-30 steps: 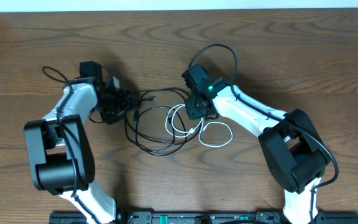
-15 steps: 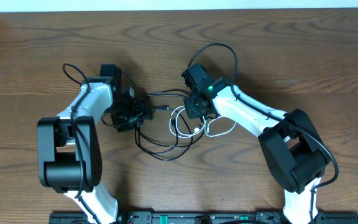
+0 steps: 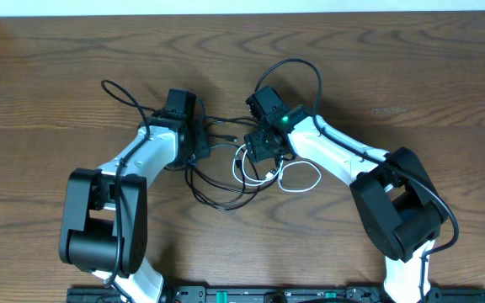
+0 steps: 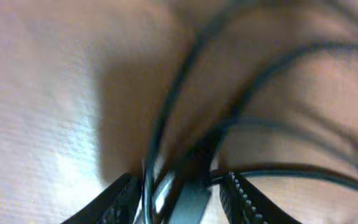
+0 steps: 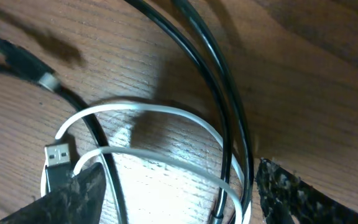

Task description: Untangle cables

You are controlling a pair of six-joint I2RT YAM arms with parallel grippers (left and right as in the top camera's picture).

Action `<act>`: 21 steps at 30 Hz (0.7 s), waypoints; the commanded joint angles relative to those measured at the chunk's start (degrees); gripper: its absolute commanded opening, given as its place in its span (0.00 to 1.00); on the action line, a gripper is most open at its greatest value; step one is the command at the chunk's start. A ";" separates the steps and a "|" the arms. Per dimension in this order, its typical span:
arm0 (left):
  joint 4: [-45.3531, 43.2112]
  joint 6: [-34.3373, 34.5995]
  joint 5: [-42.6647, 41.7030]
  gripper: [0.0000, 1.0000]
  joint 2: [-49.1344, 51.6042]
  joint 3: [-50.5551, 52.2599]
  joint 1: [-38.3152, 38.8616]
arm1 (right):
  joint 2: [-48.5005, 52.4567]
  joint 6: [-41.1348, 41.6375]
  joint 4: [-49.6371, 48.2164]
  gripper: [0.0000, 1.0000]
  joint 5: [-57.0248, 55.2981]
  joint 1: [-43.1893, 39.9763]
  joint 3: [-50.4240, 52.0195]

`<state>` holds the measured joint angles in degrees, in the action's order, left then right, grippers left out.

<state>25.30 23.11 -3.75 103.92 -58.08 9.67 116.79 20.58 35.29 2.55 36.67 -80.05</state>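
Left claw point(image 4: 179, 190): jaws apart, black cable point(image 5: 219, 99) strands between them; too blurred to tell if it grips.
Right claw point(image 5: 179, 174): open wide, holding nothing.
Cables: white cable point(image 5: 135, 107) loops under the right claw, crossed by black; the tangle lies between the claws.
Step, judged: pinch one strand only, then draw the claws apart slowly.
Count: two cables, two claws, three plugs seen.

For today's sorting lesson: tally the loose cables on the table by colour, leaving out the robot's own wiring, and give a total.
Black cable: 1
White cable: 1
Total: 2
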 commanded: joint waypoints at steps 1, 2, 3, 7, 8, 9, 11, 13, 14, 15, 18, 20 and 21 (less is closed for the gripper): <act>-4.57 1.62 9.90 0.46 4.74 3.65 -0.26 | 0.55 0.17 0.02 0.76 -0.68 0.20 0.37; -6.34 1.62 11.63 0.46 4.74 3.65 -0.28 | 0.55 0.17 0.02 0.77 -0.66 0.20 0.37; -7.80 1.62 13.05 0.45 4.74 3.65 -0.28 | 0.55 0.17 0.02 0.77 -0.68 0.20 0.37; -13.25 1.31 18.03 0.45 4.79 3.65 -0.46 | 0.55 0.17 -0.24 0.77 -0.68 0.17 0.37; -14.51 0.98 19.41 0.45 4.79 3.65 -0.72 | 0.55 0.17 -0.57 0.78 -0.68 0.17 0.37; -15.37 0.96 20.44 0.45 4.79 3.65 -1.07 | 0.55 0.15 -0.96 0.78 -0.68 0.17 0.37; -17.11 0.55 21.22 0.45 4.79 3.65 -2.32 | 0.55 0.13 -2.05 0.79 -0.39 0.11 0.33; -18.38 0.35 21.18 0.45 4.79 3.54 -4.02 | 0.52 -1.68 -2.45 0.81 1.36 0.04 -0.13; -18.34 0.35 21.05 0.45 4.79 3.10 -5.20 | 0.50 -3.85 -2.12 0.81 3.69 -0.07 -0.90; -18.29 0.33 20.70 0.46 4.79 2.82 -5.97 | 0.42 -5.49 -1.55 0.82 5.73 -0.22 -1.68; -17.68 0.28 15.80 0.50 4.72 1.79 -9.38 | -0.13 -7.58 3.63 0.86 10.10 -1.16 -6.51; -17.64 0.33 9.84 0.54 4.72 1.81 -10.99 | -0.22 -8.09 9.29 0.89 10.12 -2.03 -10.32; -17.64 0.33 7.52 0.55 4.72 1.81 -11.32 | -0.22 -8.63 11.15 0.89 10.19 -2.32 -11.26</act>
<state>7.01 23.97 11.20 106.96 -55.99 0.14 116.86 14.79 42.65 10.28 35.90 -86.35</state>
